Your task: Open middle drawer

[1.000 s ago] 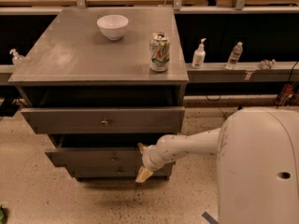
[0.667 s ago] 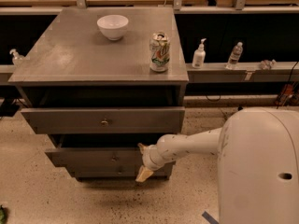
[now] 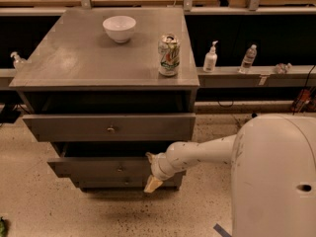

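The grey cabinet (image 3: 74, 63) has three drawers. The top drawer (image 3: 64, 127), tall-fronted with a brass knob, stands pulled far out. Below it, the middle drawer (image 3: 89, 167), with a small dull knob (image 3: 120, 169), stands pulled out a little, ahead of the slim bottom drawer (image 3: 106, 182). My gripper (image 3: 149, 170) is at the right part of the middle drawer's front, to the right of its knob. It is open, with one tan fingertip (image 3: 152, 183) low and the other near the front's top edge. It holds nothing.
A white bowl (image 3: 119, 27) and a soda can (image 3: 169, 55) stand on the cabinet top. Bottles (image 3: 211, 58) stand on a low shelf (image 3: 256, 75) to the right. My white body (image 3: 276, 177) fills the lower right. Speckled floor (image 3: 49, 206) lies in front.
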Tool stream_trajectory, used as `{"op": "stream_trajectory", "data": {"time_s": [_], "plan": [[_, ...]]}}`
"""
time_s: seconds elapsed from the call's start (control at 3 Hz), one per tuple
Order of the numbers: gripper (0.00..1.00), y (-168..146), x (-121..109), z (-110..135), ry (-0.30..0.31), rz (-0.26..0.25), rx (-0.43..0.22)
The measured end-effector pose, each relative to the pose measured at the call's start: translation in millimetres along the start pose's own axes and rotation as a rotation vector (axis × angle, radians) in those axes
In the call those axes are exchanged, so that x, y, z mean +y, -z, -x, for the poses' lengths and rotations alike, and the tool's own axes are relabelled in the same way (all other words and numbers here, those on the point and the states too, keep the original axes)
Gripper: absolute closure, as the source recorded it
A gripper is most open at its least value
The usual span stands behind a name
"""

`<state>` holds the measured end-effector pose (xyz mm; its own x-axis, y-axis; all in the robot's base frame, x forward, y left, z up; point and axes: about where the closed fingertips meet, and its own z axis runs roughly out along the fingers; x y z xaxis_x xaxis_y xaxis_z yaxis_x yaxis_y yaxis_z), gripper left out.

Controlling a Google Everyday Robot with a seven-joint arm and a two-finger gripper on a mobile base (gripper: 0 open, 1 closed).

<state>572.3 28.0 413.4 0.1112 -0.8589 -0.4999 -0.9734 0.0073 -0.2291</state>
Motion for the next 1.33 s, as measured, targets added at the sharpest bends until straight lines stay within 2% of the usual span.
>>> {"op": "stream_trajectory", "data": {"time_s": [1.0,1.33], "plan": [[0.24,1.3,-0.3,0.7,0.000,0.000,0.000],[0.09,1.8,-0.4,1.0,0.000,0.000,0.000]]}}
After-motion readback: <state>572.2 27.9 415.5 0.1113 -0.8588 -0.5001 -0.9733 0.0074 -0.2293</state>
